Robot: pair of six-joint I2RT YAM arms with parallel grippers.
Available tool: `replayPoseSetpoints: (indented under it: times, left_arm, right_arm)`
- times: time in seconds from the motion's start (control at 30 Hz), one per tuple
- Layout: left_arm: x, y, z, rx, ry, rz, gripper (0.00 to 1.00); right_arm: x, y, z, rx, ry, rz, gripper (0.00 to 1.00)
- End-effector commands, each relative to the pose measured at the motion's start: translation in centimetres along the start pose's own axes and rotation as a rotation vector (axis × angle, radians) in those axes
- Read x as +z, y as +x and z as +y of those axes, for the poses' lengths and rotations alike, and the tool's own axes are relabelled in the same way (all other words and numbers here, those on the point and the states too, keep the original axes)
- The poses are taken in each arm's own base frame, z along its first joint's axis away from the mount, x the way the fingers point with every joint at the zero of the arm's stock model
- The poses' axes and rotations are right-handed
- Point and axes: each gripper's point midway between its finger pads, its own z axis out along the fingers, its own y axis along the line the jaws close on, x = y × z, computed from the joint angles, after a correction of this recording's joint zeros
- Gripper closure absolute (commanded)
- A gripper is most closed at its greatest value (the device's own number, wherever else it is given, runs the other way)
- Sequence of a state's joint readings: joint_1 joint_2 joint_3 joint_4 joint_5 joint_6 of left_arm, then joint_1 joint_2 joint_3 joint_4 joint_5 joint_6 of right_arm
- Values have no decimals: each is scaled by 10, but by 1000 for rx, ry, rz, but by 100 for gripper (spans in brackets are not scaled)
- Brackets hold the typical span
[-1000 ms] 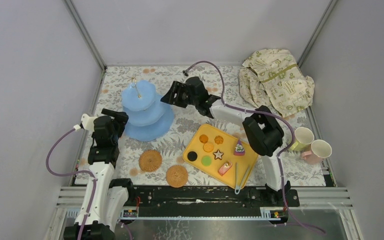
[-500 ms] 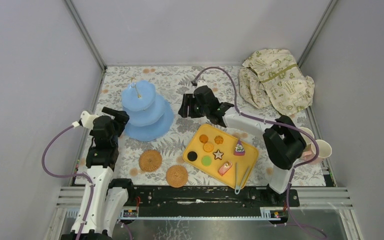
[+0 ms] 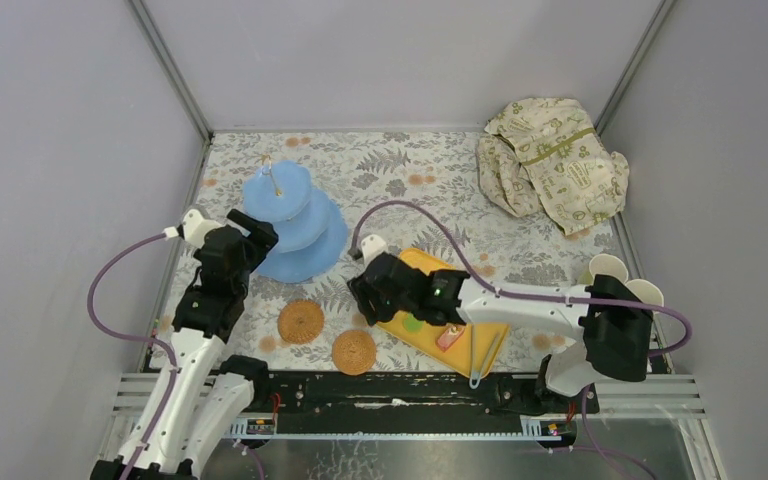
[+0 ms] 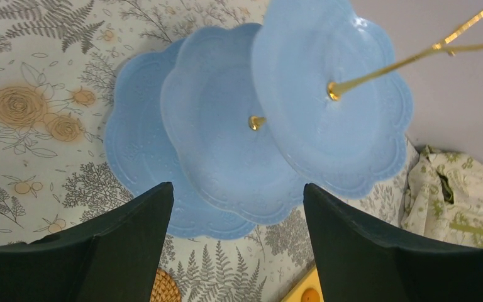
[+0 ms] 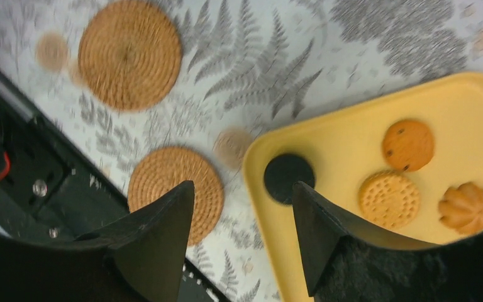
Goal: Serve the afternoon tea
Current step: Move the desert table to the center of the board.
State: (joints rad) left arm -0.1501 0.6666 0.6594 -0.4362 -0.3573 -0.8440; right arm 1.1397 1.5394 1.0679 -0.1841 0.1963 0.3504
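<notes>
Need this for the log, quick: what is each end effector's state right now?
Left end effector: open, empty, near the light-blue stand.
Right end effector: open, empty, over the yellow tray corner.

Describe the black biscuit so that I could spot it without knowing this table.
Find the yellow tray on the flowered table. Go to its corner nearest the two round woven mats; a flat round biscuit lies there. It is the only black one: its neighbours are orange-brown and green.
</notes>
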Motion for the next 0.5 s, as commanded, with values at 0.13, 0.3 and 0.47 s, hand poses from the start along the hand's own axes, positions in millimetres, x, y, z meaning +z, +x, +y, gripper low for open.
replayPoseSetpoints:
  times: [0.13,0.3,0.47]
  left_arm:
    - [-11,12,-12,146,-9,27,19]
    - [-13,27,-11,165,-6,54,19]
    - [-15,28,-15,173,2,50,19]
  right_arm:
    - [-12,55,18,-94,35,79,34]
    - [3,82,34,-112,16,138,34]
    - [14,90,45,-97,3,159,35]
